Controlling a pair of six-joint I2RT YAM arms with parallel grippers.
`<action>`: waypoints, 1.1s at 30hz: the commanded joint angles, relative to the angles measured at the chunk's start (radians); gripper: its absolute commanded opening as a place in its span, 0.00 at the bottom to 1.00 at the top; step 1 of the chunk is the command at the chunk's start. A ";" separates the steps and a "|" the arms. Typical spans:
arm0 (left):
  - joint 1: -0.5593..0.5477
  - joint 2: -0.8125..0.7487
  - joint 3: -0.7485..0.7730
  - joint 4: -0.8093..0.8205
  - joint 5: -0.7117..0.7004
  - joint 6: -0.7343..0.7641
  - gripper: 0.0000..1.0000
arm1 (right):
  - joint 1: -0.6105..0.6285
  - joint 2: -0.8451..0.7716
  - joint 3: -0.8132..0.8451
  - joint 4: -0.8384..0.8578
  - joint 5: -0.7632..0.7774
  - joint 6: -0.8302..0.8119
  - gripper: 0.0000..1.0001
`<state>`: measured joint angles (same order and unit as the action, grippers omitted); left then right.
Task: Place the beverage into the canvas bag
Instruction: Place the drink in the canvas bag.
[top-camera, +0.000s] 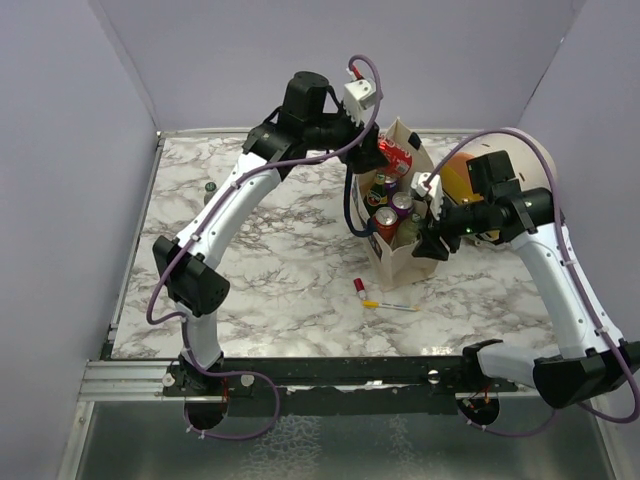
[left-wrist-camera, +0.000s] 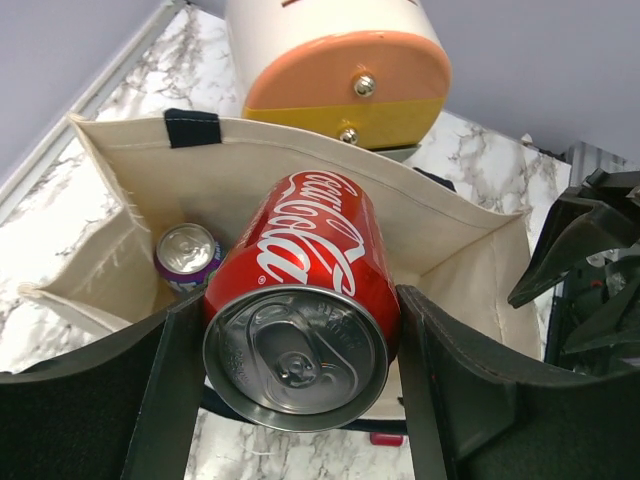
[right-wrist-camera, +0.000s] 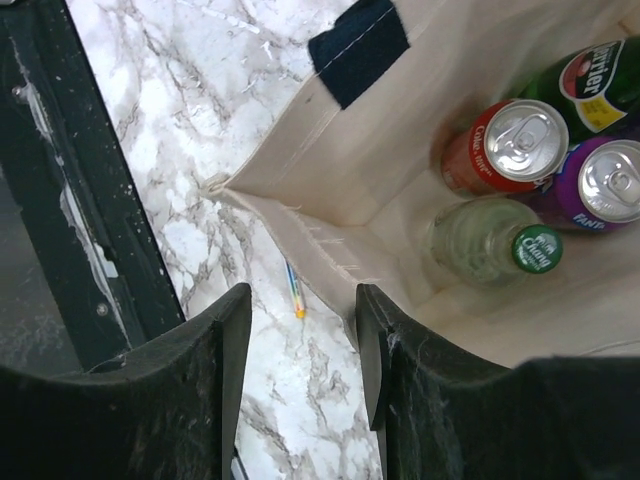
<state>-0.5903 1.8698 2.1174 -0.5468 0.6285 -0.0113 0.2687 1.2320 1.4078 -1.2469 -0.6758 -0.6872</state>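
Note:
My left gripper (left-wrist-camera: 300, 340) is shut on a red Coca-Cola can (left-wrist-camera: 300, 300), the beverage, gripping its sides near the top. In the top view the can (top-camera: 395, 155) hangs tilted over the far rim of the open canvas bag (top-camera: 400, 262). The bag (left-wrist-camera: 130, 180) is beige with dark handles and stands upright. My right gripper (right-wrist-camera: 300, 340) is open at the bag's near wall (right-wrist-camera: 300, 190), one finger outside over the table and the other over the inside. It holds nothing.
Inside the bag stand a red can (right-wrist-camera: 505, 145), a purple can (right-wrist-camera: 600, 185), a green-capped glass bottle (right-wrist-camera: 490, 245) and a green bottle (right-wrist-camera: 600, 80). A cream-and-orange cylindrical container (top-camera: 470, 180) lies to the right of the bag. A pen (top-camera: 390, 305) and a small red item (top-camera: 358, 287) lie in front.

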 joint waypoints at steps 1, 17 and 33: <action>-0.030 -0.019 -0.001 0.106 0.067 -0.010 0.00 | 0.007 -0.056 -0.032 -0.064 -0.021 -0.021 0.45; -0.089 0.039 -0.089 0.015 0.205 0.227 0.00 | 0.007 -0.177 -0.183 -0.055 0.057 -0.075 0.39; -0.098 0.139 0.031 -0.287 0.261 0.500 0.00 | 0.007 -0.155 -0.157 0.001 0.017 0.001 0.38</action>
<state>-0.6800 2.0155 2.0827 -0.7986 0.8089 0.3981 0.2691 1.0706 1.2228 -1.2465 -0.6300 -0.7303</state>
